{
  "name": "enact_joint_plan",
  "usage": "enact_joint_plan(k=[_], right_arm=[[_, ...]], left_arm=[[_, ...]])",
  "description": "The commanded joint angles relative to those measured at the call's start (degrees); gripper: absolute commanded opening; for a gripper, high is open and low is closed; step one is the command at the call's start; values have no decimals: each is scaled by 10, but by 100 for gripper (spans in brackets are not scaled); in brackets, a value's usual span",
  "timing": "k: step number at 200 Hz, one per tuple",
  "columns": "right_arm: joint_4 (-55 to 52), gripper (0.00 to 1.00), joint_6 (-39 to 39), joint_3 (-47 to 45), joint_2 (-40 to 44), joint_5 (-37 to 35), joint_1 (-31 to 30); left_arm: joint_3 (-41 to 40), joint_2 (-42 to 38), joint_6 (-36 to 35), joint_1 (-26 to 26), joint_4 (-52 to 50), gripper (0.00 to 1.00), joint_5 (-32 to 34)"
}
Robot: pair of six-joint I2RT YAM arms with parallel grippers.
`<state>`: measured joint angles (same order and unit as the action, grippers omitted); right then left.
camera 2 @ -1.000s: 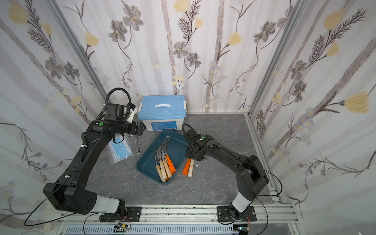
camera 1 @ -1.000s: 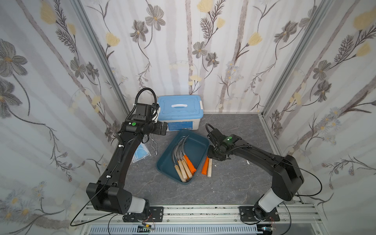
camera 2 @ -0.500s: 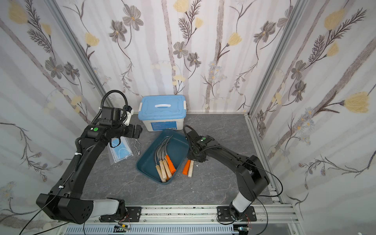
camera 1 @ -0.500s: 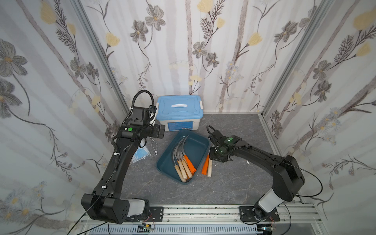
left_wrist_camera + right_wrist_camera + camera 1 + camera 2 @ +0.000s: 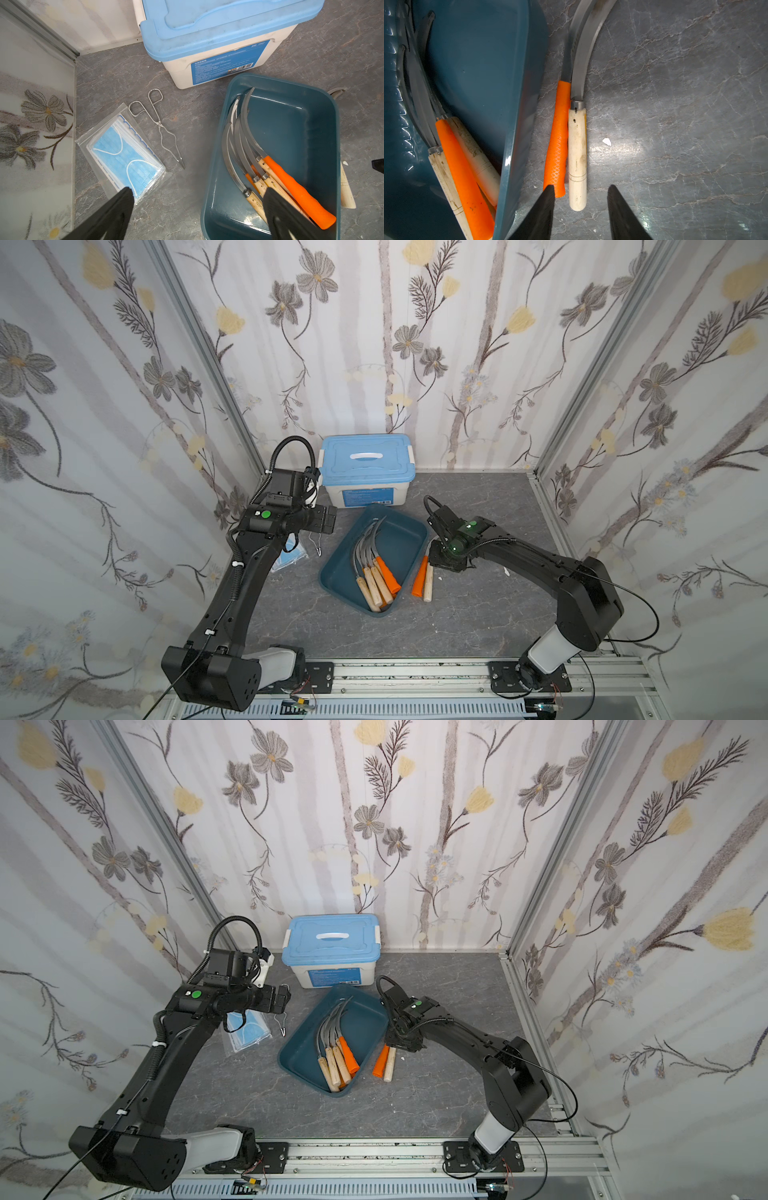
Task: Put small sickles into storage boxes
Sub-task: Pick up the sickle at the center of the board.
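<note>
Table (image 5: pixel 478 614): grey, marble-patterned, and it bears everything listed.

Left gripper (image 5: pixel 198 190): raised over the table's left side, between the mask packet and the tray. Its fingers (image 5: pixel 124 199) are spread wide and hold nothing.

Right gripper (image 5: pixel 581 187): low over the handle ends of the two loose sickles. It is partly open, the wooden handle lies in line with the gap, and nothing is gripped.

White box (image 5: pixel 368 458): light-blue lid with a handle, closed. It stands against the back wall, just behind the tray.

Storage tray (image 5: pixel 405 539): dark teal, no lid, set at an angle mid-table.

Sickles in tray (image 5: pixel 374 568): several, bundled along the tray's left side. The blades curve toward the white box. The handles are pale wood and orange, pointing toward the front corner.

Mask packet (image 5: pixel 126 158): blue face masks in clear plastic, left of the tray.

Loose sickles, two: orange-handled sickle (image 5: pixel 558 141) and wooden-handled sickle (image 5: pixel 577 158). They lie on the table just outside the tray's right wall, handles touching side by side and blades overlapping.

Wire tongs (image 5: pixel 164 133): between the packet and the tray.

White chip (image 5: pixel 606 141): on the table beside the wooden handle.
</note>
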<state>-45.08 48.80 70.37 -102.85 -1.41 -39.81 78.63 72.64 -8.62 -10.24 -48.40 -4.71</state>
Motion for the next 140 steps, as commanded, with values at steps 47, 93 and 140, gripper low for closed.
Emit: enact_joint_plan(k=[47, 93, 140], right_arm=[[4, 45, 4, 14, -23, 6, -9], [5, 46, 12, 28, -39, 7, -22], [12, 47, 25, 33, -57, 8, -33]], left_arm=[[-17, -16, 17, 0, 6, 97, -13], [-44, -38, 20, 0, -4, 97, -13], [-53, -49, 29, 0, -3, 100, -13]])
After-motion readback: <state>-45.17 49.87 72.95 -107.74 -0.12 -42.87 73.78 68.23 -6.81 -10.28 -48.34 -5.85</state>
